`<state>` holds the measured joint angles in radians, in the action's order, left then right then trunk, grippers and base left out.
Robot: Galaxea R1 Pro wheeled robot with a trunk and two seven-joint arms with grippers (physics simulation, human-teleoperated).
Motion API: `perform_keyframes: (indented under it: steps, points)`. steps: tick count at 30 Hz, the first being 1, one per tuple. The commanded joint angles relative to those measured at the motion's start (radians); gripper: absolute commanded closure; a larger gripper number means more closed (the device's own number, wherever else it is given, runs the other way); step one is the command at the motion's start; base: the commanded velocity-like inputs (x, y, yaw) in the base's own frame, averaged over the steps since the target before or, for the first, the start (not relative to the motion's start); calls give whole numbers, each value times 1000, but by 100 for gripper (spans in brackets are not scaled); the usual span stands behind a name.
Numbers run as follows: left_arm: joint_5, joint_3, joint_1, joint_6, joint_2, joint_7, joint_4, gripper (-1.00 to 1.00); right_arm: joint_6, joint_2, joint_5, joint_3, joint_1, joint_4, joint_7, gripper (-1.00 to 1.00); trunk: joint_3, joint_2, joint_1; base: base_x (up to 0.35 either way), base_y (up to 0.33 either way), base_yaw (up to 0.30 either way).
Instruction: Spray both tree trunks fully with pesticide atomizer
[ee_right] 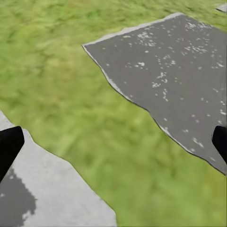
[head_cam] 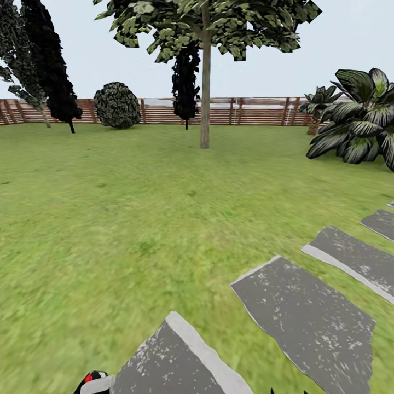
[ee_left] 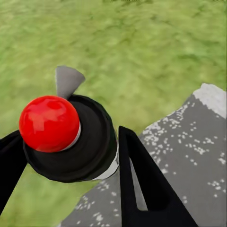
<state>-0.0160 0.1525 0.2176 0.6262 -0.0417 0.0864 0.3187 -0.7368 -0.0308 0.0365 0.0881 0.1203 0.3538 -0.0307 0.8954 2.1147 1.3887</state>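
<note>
Pesticide atomizer (ee_left: 71,137) clamped between left gripper (ee_left: 71,165) fingers, red nozzle top toward wrist camera; seen low at head view's bottom edge beside grey slab (head_cam: 175,361). Held above grass (ee_left: 142,52) and slab edge. Right gripper (ee_right: 113,146) spread wide, empty, fingertips apart over lawn between slabs. Tree trunk (head_cam: 205,93) stood far ahead before fence (head_cam: 257,112).

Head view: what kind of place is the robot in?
It looks like a garden. There is a green grass lawn, grey stepping slabs laid across it, a tall tree in the middle, and a brown wooden fence along the back.
</note>
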Motion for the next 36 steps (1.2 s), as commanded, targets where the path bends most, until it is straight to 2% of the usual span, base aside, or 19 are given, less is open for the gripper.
perform_keyframes:
  steps: [1, 36]
  points:
    - [-1, -1, 1, 4, 0, 4, -1, 100, -3, 0, 4, 1, 1, -1, -4, -100, 1, 0, 0, 339, 0, 0]
    - [4, 1, 0, 3, -1, 4, -1, 100, -5, -1, 3, 4, 1, -1, -6, -100, 1, 0, 0, 339, 0, 0]
